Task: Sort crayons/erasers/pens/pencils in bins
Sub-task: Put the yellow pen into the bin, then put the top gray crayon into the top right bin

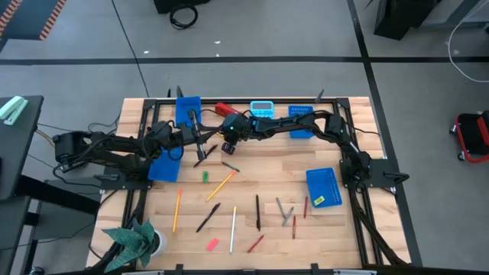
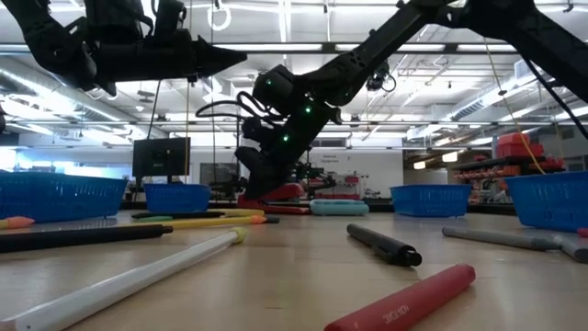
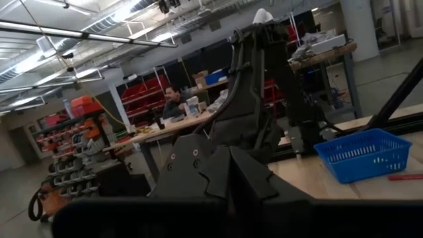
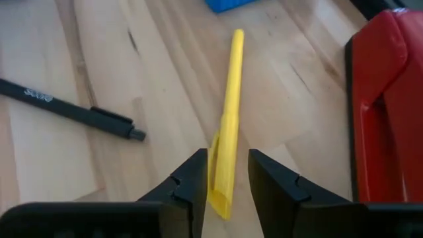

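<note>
The right gripper (image 4: 227, 173) has its two dark fingers (image 4: 190, 180) parted a little, one on each side of a slim yellow plastic stick (image 4: 226, 125) that lies flat on the wooden table (image 4: 99, 73); whether the pads press it cannot be told. A black pen (image 4: 66, 108) lies apart from it on the wood, and a red stapler (image 4: 386, 106) sits just beside the gripper. From above, this gripper (image 1: 227, 147) is low over the far middle of the table, near the light-blue calculator (image 1: 262, 108).

The left gripper (image 1: 197, 139) reaches in beside it, raised above the table; its fingers are shut.

Four small blue perforated plastic bins stand around: one at the far left (image 1: 187, 108), one at the far right (image 1: 300, 119), one at the left edge (image 1: 164, 166), and one at the right (image 1: 324, 188) holding a yellow eraser (image 1: 317, 201). Pencils, pens and crayons lie scattered across the near half, among them an orange pencil (image 1: 176, 211), a white pencil (image 1: 234, 218), a grey crayon (image 1: 284, 210), a green eraser (image 1: 205, 176) and a pink eraser (image 1: 213, 244).
</note>
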`<state>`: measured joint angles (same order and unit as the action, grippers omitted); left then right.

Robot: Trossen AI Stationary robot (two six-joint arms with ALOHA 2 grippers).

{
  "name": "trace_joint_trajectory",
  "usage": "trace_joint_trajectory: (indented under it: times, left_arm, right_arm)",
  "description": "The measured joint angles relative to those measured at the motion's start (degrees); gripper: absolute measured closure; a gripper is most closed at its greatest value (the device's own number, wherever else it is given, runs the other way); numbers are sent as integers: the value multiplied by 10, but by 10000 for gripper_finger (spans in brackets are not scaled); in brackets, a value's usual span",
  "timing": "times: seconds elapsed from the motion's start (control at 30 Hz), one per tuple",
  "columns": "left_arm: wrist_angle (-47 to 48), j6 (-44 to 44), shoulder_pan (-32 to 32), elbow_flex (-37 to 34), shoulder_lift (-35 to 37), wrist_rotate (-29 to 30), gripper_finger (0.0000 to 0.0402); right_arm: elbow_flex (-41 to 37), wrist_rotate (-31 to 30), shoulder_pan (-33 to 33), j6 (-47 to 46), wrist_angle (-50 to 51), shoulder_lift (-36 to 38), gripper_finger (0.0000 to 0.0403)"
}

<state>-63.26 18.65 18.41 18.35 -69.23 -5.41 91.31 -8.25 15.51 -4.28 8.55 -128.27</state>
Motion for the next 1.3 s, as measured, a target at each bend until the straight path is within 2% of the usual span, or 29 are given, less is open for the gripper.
trace_joint_trajectory:
  times: [0.43,0.73,0.9,1.03,1.2,1.3]
  left_arm:
    - [0,0,0,0,0,0,380]
    - [2,0,0,0,0,0,386]
    - [9,0,0,0,0,0,378]
    - [15,0,0,0,0,0,385]
    - [19,0,0,0,0,0,390]
    - [20,0,0,0,0,0,384]
  right_arm:
    - [0,0,0,0,5,0,287]
    - [0,-12,-11,6,50,0,287]
    - [0,-22,-15,-1,108,0,287]
    - [3,-19,-14,-44,164,5,287]
    - [1,-18,-19,-55,200,18,287]
    - [0,-14,-21,-64,259,32,287]
